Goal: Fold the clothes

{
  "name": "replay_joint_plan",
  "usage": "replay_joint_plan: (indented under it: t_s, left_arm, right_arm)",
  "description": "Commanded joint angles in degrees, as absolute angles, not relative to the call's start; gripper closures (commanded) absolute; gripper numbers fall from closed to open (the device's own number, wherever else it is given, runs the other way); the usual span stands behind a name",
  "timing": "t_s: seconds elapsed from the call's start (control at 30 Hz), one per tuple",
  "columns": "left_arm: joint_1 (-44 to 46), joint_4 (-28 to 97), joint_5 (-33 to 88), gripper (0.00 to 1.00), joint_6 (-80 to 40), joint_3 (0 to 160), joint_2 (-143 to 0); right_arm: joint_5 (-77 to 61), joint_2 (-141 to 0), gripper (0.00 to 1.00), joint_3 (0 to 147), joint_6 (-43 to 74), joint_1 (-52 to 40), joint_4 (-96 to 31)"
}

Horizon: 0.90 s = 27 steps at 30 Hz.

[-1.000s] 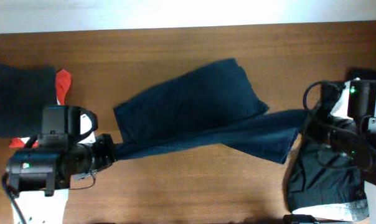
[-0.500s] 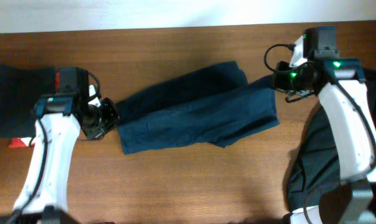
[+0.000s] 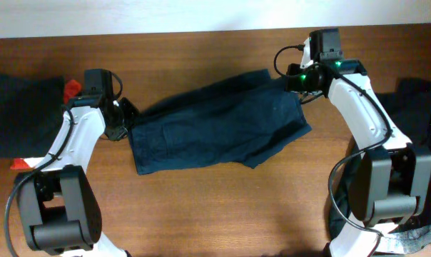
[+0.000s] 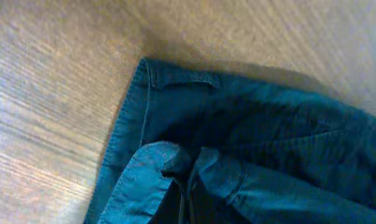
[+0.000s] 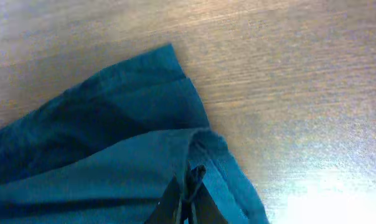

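The navy shorts [image 3: 215,125] lie folded across the middle of the wooden table. My left gripper [image 3: 127,118] is shut on the shorts' left edge, with fabric bunched between the fingers in the left wrist view [image 4: 188,186]. My right gripper [image 3: 295,80] is shut on the shorts' upper right corner, pinching a fold in the right wrist view [image 5: 191,186]. A folded dark garment [image 3: 26,114] lies at the far left. More dark clothes [image 3: 376,189] are heaped at the right edge.
A red item [image 3: 73,89] pokes out beside the folded dark garment at the left. The table's far edge meets a white wall along the top. Bare wood [image 3: 222,207] lies in front of the shorts.
Both grippers have carried the shorts' near edge down and away from me, laying it over the far half. The shorts went from stretched out to folded.
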<state>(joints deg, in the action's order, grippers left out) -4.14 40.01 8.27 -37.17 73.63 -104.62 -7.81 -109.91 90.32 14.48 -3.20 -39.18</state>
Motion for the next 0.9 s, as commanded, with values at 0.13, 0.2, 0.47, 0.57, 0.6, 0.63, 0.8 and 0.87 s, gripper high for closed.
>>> replay_joint_plan:
  t_s: [0.13,0.2,0.47,0.57,0.6,0.63,0.8,0.87]
  left_arm:
    - [-6.4,40.4,-1.3,0.41,-37.8,73.8,-105.4]
    - [-6.4,43.9,-1.3,0.39,-37.8,73.7,-105.4]
    - [-6.4,44.8,7.0,0.32,-32.6,68.7,-105.4]
    - [-5.5,42.6,12.7,0.32,-25.2,67.5,-105.4]
    - [-5.1,42.5,13.8,0.32,-22.8,67.4,-105.4]
    - [-4.7,42.5,14.2,0.32,-21.4,67.4,-105.4]
    - [-3.4,41.8,18.4,0.17,-16.1,67.4,-105.9]
    - [-3.4,41.2,22.2,0.16,-13.6,67.4,-108.6]
  right_arm:
    - [-9.5,-110.0,0.26,91.7,13.7,-1.5,-30.6]
    - [-6.1,-110.0,0.27,91.7,13.7,-1.5,-37.6]
    - [-8.4,-110.0,0.53,74.7,10.7,-4.9,-38.3]
    - [-2.0,-110.0,0.56,66.1,11.1,-4.8,-33.4]
    - [4.5,-110.0,0.57,65.1,13.0,-4.8,-35.4]
    - [9.3,-110.0,0.57,65.1,14.8,-4.8,-37.6]
    - [12.3,-110.0,0.55,65.1,16.6,-4.8,-39.4]
    - [12.3,-110.0,0.55,65.2,16.6,-4.8,-40.1]
